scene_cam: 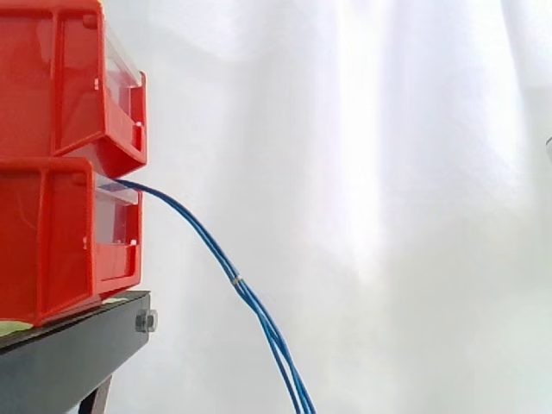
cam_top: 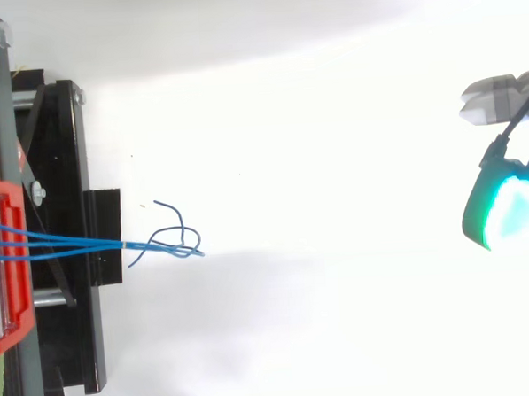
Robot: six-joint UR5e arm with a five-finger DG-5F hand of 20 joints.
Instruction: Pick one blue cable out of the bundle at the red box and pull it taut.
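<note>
Against a white curtain [scene_cam: 388,172], red plastic bins [scene_cam: 52,241] on a black stand [scene_cam: 69,362] trail thin blue cables [scene_cam: 248,297], well apart from the robot hand [cam_top: 503,210], grip indiscernible.

Logged plain red bins [scene_cam: 52,233], blue cables [scene_cam: 269,335] with a pale, maybe white, tie [scene_cam: 235,279], matte black stand [scene_cam: 69,358], plain white curtain [scene_cam: 388,172]; noted green-to-cyan glow on grey hand [cam_top: 505,210].

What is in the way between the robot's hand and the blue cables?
Nothing I can see. From above, the hand sits far right, the blue cables hang from the red box at the left, with just open space between them.
</note>
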